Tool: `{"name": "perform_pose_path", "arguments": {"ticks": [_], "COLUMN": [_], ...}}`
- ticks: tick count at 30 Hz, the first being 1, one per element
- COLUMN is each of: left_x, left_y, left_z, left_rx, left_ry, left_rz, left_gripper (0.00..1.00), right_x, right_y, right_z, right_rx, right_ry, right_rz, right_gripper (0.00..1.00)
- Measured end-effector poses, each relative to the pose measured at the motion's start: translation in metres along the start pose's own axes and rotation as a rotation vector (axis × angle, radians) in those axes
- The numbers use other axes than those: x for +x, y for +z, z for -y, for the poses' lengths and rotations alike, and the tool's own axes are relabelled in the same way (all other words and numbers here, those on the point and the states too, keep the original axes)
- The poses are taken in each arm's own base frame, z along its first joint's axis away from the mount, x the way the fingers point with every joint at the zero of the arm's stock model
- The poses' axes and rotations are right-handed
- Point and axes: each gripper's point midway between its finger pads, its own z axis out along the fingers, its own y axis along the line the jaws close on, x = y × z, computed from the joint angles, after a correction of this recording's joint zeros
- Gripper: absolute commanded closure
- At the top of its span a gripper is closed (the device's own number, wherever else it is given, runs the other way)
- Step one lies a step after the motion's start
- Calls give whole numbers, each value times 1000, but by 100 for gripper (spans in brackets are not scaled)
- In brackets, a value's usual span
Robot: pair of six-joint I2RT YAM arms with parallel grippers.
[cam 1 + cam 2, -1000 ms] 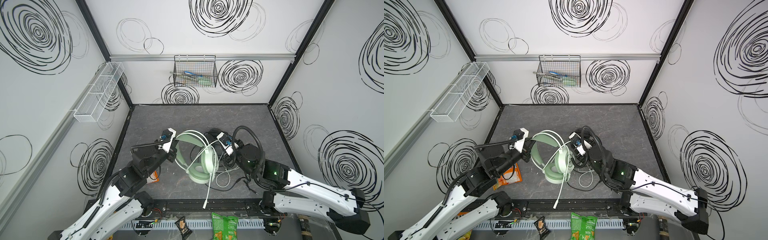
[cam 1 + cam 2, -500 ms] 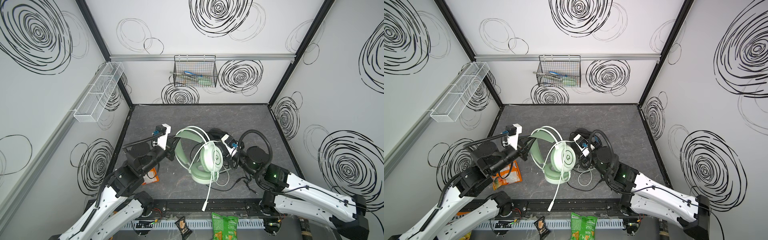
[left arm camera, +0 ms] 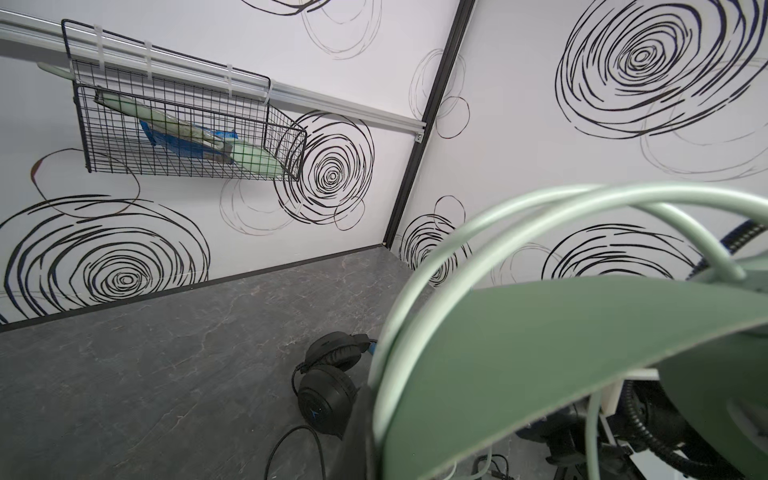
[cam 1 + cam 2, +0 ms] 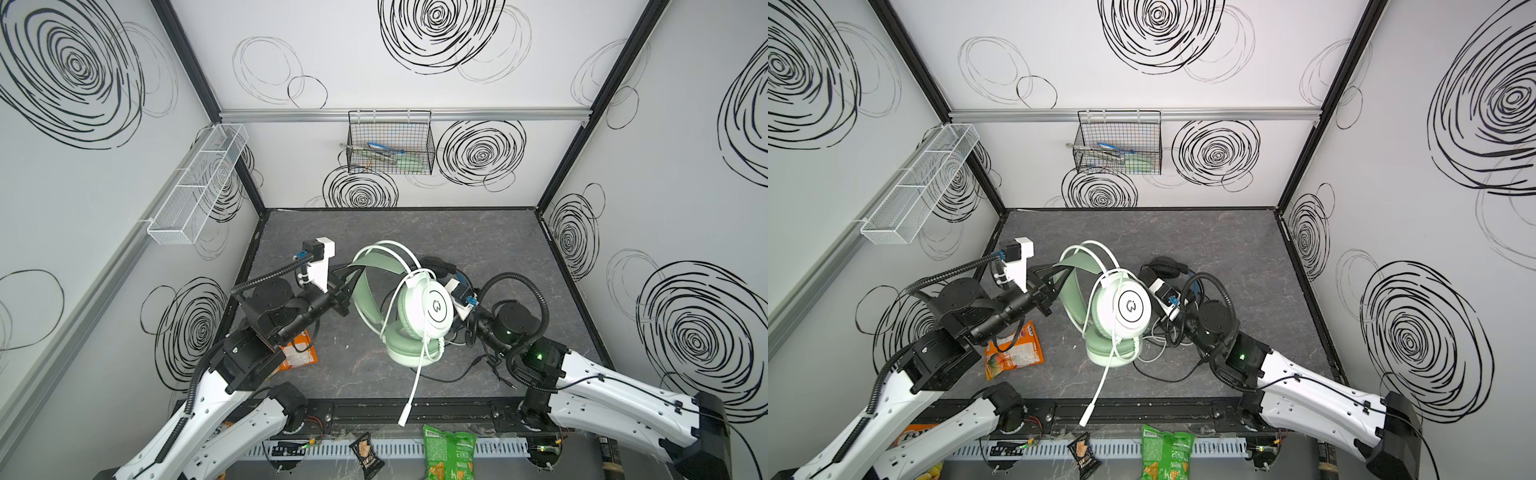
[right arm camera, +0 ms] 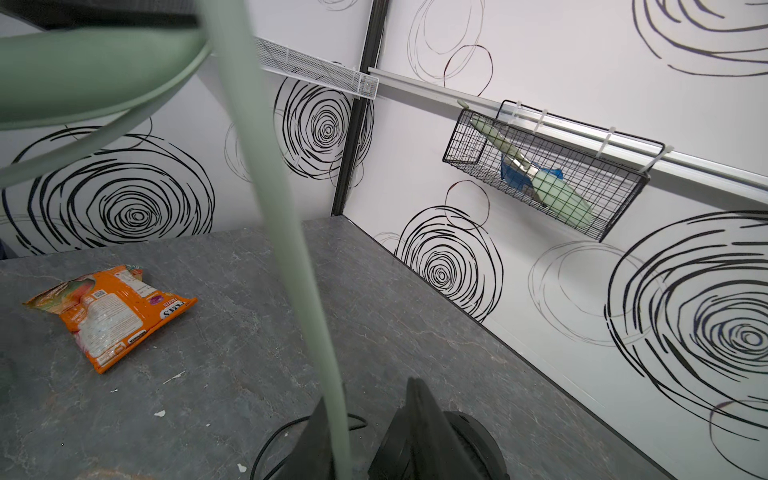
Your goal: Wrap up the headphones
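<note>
The mint-green headphones (image 4: pixel 430 309) (image 4: pixel 1127 307) are held tilted, the lower ear cushion (image 4: pixel 411 353) above the table and the white earcup up. The mic boom (image 4: pixel 413 388) hangs toward the front edge. My left gripper (image 4: pixel 349 272) (image 4: pixel 1054 272) is shut on the green headband (image 3: pixel 540 353). Behind the earcup in both top views, my right gripper (image 5: pixel 365 395) is open. The pale cable (image 5: pixel 291 249) runs against one of its fingers (image 5: pixel 316 436). The black headphones (image 4: pixel 434 264) (image 3: pixel 328 397) lie behind on the table with their black cable.
An orange snack bag (image 4: pixel 297 355) (image 5: pixel 112 311) lies on the table under my left arm. A black wire basket (image 4: pixel 390 145) hangs on the back wall, a white mesh tray (image 4: pixel 195 187) on the left wall. A green chip bag (image 4: pixel 449 453) sits below the front edge.
My left gripper drew the headband left and up, and the headset turned so the white earcup faces up. The right arm pulled back to the right and its jaws widened.
</note>
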Motion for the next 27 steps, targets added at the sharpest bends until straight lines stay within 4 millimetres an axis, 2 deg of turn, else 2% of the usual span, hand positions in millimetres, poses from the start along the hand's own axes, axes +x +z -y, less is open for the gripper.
{"name": "perform_pose_path", "arguments": {"ticks": [9,18,27], "left_x": [-9,-35,-43], "left_y": [-1,-4,-3], "left_z": [4,11,9], "left_rx": [17,34,35], "left_ry": [-53,-114,-175], "left_rz": [27,85,112], "left_gripper": [100,100,100], "right_x": [13,27,33], "right_y": [-1,-3,1], "right_z": [-7,-12,-18], "right_rx": [-29,-44,-64], "right_ry": [37,62,96], "right_rz": [28,26,18], "right_gripper": [72,83,82]}}
